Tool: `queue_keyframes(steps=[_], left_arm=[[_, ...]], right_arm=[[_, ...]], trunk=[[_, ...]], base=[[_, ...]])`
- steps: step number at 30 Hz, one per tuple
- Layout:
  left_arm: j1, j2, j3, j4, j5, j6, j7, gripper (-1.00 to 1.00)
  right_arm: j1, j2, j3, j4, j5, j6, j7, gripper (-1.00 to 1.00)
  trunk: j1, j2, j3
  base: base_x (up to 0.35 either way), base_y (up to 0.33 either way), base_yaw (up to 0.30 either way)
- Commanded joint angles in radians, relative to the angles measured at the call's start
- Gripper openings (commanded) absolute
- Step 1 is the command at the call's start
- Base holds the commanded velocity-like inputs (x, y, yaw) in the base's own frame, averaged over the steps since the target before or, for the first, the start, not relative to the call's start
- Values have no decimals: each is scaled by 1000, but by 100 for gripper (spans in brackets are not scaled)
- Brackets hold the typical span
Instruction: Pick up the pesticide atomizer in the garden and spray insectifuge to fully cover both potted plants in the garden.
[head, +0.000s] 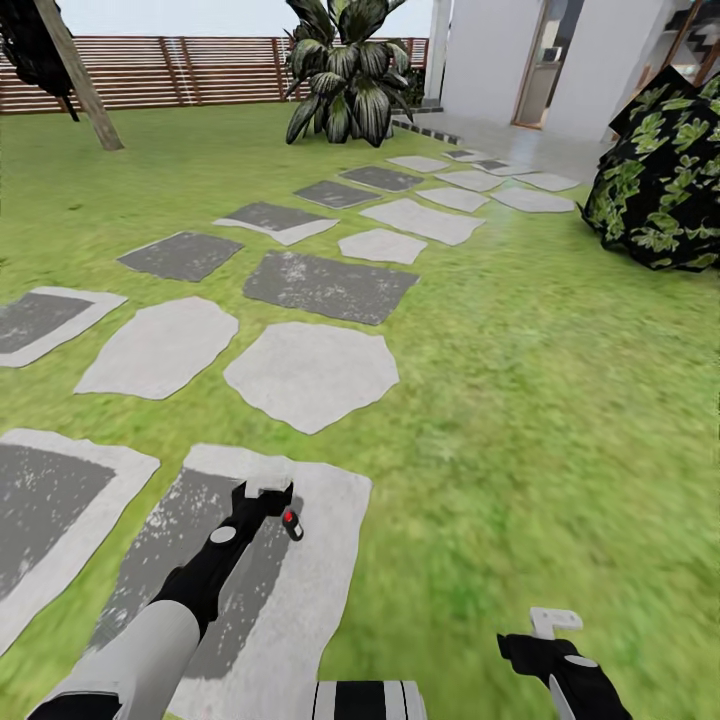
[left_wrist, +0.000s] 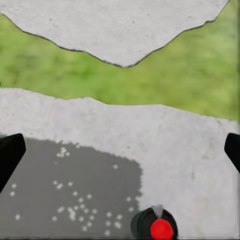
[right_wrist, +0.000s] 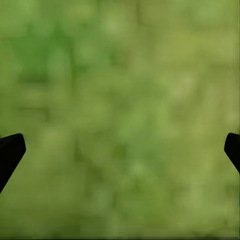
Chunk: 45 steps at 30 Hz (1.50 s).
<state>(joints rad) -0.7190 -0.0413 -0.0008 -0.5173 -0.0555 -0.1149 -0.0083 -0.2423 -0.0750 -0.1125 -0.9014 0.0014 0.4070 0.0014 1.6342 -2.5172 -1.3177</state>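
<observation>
You have the left gripper open near the pesticide atomizer (head: 291, 522) over the near stepping stones (head: 312, 374), right gripper (head: 553, 622) released, so grasp the atomizer before scanning for the potted plants.

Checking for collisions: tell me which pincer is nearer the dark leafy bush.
Right. The right pincer is on the dark leafy bush's side; the left pincer hangs over the stepping stones.

ahead: flat stepping stones (head: 312, 375) and lawn (head: 560, 400), nothing sticking up, plenty of room to move through
right side: dark leafy bush (head: 665, 180) in the way
far ahead: big broad-leaf plant (head: 345, 70)
far left: leaning trunk (head: 80, 75), fence (head: 200, 70) behind
</observation>
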Motion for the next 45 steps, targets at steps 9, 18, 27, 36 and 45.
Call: queue_keyframes(steps=[9,18,27,36,45], left_arm=[[1,0,1,1,-6,-6,-1,100],[4,0,1,1,-6,-6,-1,100],[4,0,1,1,-6,-6,-1,100],[4,-1,1,2,-6,-6,-1,100],[4,-4,0,2,-6,-39,0,100]], right_arm=[[0,0,-1,-2,0,6,0,100],[0,0,-1,-2,0,6,0,100],[0,0,-1,-2,0,6,0,100],[0,0,-1,-2,0,6,0,100],[0,0,-1,-2,0,6,0,100]], trunk=[[0,0,-1],[0,-1,-6],[4,-3,-44],[6,-4,-67],[6,-4,-70]], base=[[-37,0,0],[-1,0,0],[0,0,0],[0,0,0],[-21,-61,0]])
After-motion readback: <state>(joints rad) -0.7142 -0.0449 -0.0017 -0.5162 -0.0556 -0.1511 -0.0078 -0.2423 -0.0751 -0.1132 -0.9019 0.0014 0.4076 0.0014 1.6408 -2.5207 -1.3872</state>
